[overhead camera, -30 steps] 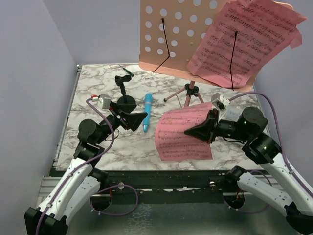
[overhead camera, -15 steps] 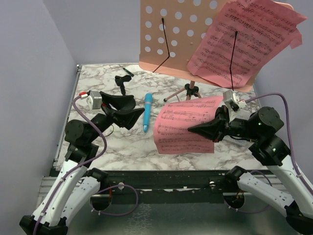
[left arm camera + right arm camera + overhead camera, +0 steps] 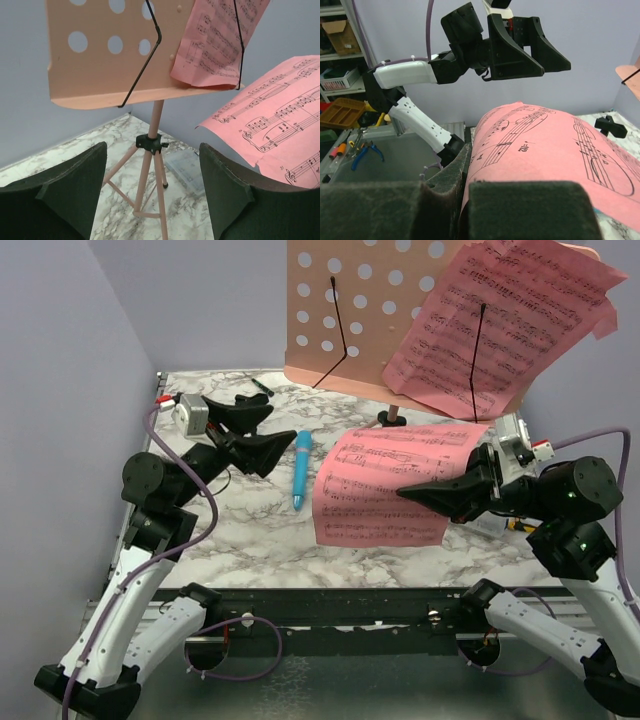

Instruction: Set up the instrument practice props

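The salmon-pink music stand (image 3: 350, 315) stands at the back with a hole-punched desk; its pole and tripod show in the left wrist view (image 3: 152, 165). One pink sheet-music page (image 3: 500, 320) rests on the desk's right half under a black wire. My right gripper (image 3: 425, 495) is shut on the second pink page (image 3: 385, 490) and holds it raised above the table; it drapes over the jaws in the right wrist view (image 3: 545, 150). My left gripper (image 3: 262, 435) is open and empty, raised at the left. The light-blue stick (image 3: 301, 470) lies on the marble table.
A small black clip-like piece (image 3: 255, 400) and a dark green pen (image 3: 262, 388) lie at the back left. A clear flat plastic case (image 3: 187, 167) lies by the stand's feet. Grey walls close in the left, back and right.
My right gripper has lifted the pink page higher and moved right. My left gripper has risen almost straight up, still open.
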Controlling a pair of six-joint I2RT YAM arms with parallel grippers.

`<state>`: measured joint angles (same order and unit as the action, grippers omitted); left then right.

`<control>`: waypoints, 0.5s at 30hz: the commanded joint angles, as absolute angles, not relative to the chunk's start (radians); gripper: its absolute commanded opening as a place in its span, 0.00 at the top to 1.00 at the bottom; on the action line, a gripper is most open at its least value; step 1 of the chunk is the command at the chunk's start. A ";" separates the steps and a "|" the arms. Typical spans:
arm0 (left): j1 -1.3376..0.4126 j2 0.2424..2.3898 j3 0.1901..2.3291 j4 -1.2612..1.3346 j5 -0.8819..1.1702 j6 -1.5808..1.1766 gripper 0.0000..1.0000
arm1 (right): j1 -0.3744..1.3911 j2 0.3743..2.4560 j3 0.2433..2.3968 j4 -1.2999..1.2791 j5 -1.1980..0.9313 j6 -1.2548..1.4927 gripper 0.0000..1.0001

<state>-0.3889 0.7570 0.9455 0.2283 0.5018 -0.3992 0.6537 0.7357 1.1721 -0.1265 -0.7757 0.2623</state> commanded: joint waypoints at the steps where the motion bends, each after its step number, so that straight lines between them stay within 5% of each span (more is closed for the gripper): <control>1: -0.387 0.802 1.045 0.204 0.493 -0.367 0.25 | 0.657 0.745 1.218 -0.082 -0.806 0.264 0.99; 7: -0.387 0.908 1.145 0.216 0.576 -0.396 0.26 | 0.657 0.748 1.253 -0.012 -0.889 0.251 0.99; 15: -0.387 0.924 1.107 0.275 0.781 -0.546 0.12 | 0.658 0.747 1.224 -0.100 -0.813 0.176 0.99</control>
<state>-0.3889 0.9417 1.1271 0.2287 0.6239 -0.4484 0.6537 0.7460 1.2331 -0.0517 -0.8345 0.2302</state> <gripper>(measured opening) 0.856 0.011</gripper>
